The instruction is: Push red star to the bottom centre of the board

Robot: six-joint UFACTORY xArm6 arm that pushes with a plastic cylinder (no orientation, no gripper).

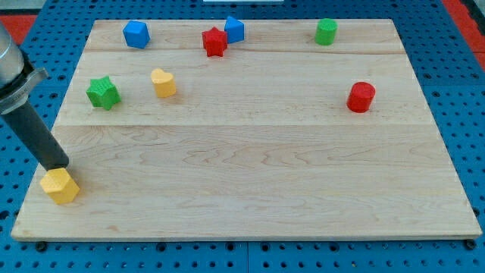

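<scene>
The red star (pixel 214 42) lies near the view's top, a little left of centre, touching a blue triangle (pixel 235 29) at its upper right. My tip (pixel 59 167) is far from it, at the board's lower left, right above a yellow block (pixel 60 186) and touching or almost touching it. The dark rod rises from the tip up to the view's left edge.
A blue block (pixel 136 34) sits at the top left, a green star (pixel 102 92) and a yellow heart (pixel 163 83) at the left, a green cylinder (pixel 326 32) at the top right, a red cylinder (pixel 361 97) at the right. The wooden board (pixel 250 189) lies on a blue pegboard.
</scene>
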